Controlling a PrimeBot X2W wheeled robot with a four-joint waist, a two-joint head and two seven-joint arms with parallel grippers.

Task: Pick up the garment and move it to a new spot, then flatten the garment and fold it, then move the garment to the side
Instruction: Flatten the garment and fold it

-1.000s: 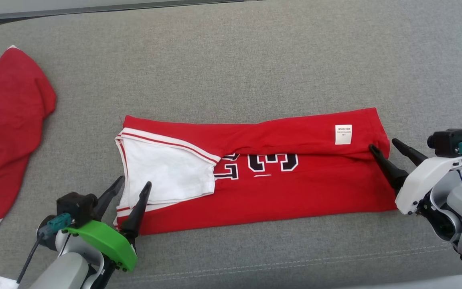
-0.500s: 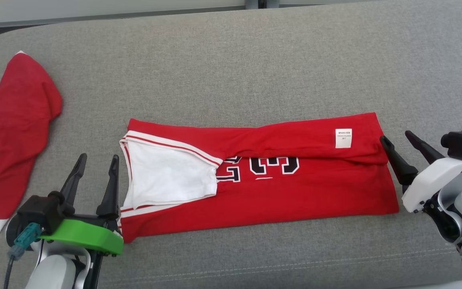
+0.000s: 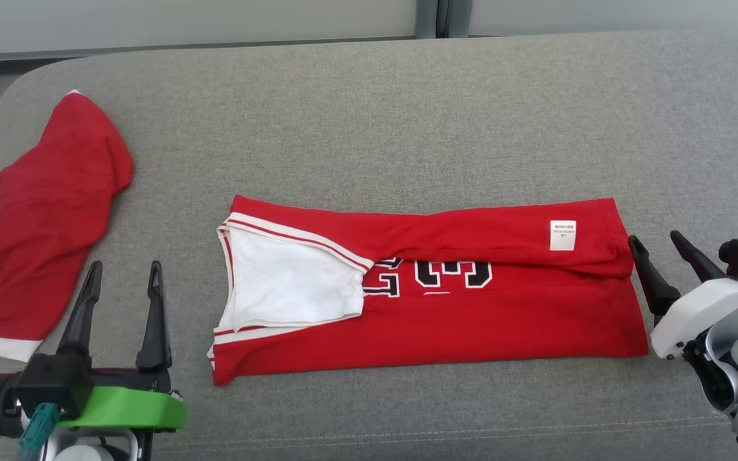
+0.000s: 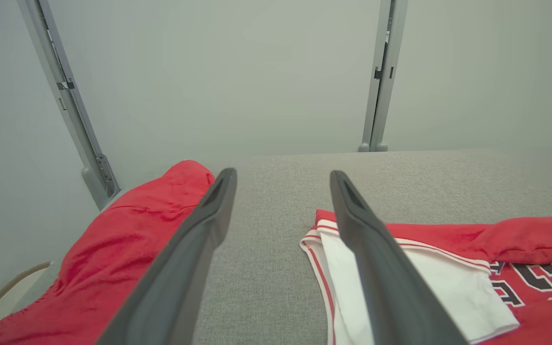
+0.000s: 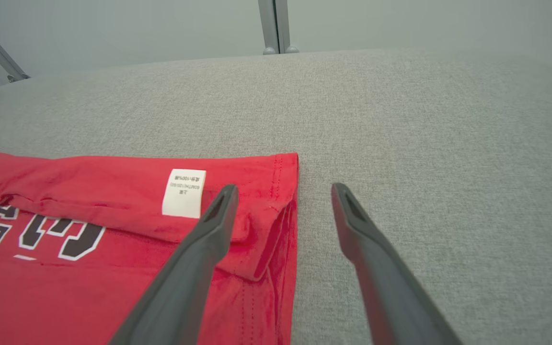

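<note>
The garment [image 3: 471,320] is a red jersey with black-and-white lettering, a white sleeve panel and a small white label, lying as a long folded band across the middle of the grey cushion. My left gripper [image 3: 122,272] stands open and empty, left of the jersey's white-trimmed end [image 4: 324,239] and clear of it. My right gripper [image 3: 654,242] is open and empty just off the jersey's right hem [image 5: 290,201]; its left finger [image 5: 209,230] overlaps the hem in the right wrist view, without gripping it.
A second red garment [image 3: 42,224] with a white hem lies crumpled at the cushion's left end, also in the left wrist view [image 4: 113,254]. The grey cushion [image 3: 407,115] stretches wide behind the jersey, bounded by a pale wall with metal posts [image 4: 381,76].
The left gripper has drawn back off the white sleeve end toward the lower left; the right one has moved only slightly, by the right hem. The head camera has tilted, shifting the whole picture.
</note>
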